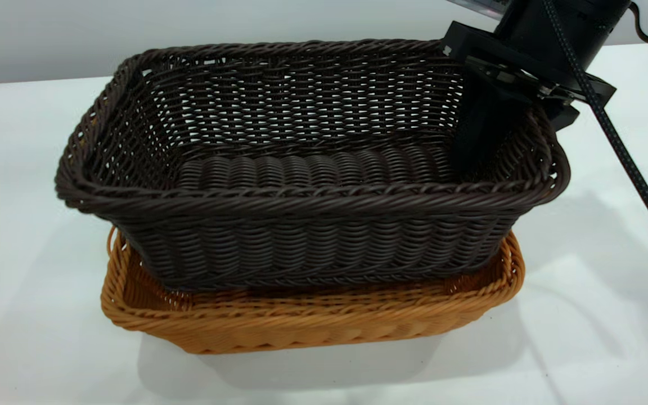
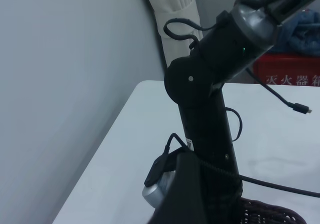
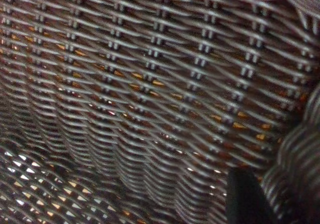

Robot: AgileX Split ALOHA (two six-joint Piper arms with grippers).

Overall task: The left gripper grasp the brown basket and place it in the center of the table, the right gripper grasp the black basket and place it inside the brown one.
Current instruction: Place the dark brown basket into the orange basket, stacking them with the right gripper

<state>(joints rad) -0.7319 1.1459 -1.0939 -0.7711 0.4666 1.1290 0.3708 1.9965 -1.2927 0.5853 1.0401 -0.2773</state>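
A: Where is the right gripper (image 1: 484, 132)?
B: It comes down from the top right; one black finger (image 1: 478, 129) reaches down inside the black basket (image 1: 307, 169), against its right end wall; the rest of it sits over that rim; a braided cable (image 1: 622, 152) hangs off the arm.
A: Is it holding the basket?
B: It looks like it pinches the right wall; the basket sits tilted and high, not flat; I cannot see the other finger.
A: What is in the black basket?
B: Nothing but that finger; its floor is bare weave.
A: And under it?
B: The brown basket (image 1: 313, 320) sits on the white table (image 1: 31, 281); the black basket's bottom is held up above it; the brown rim shows all along the front and at both ends; in the right wrist view, orange shows through gaps in the dark weave (image 3: 150, 83).
A: And the left gripper?
B: A dark shape (image 2: 187, 194) fills the bottom of the left wrist view; it is up off the table, looking across at the right arm (image 2: 210, 98); I cannot tell if it is open.
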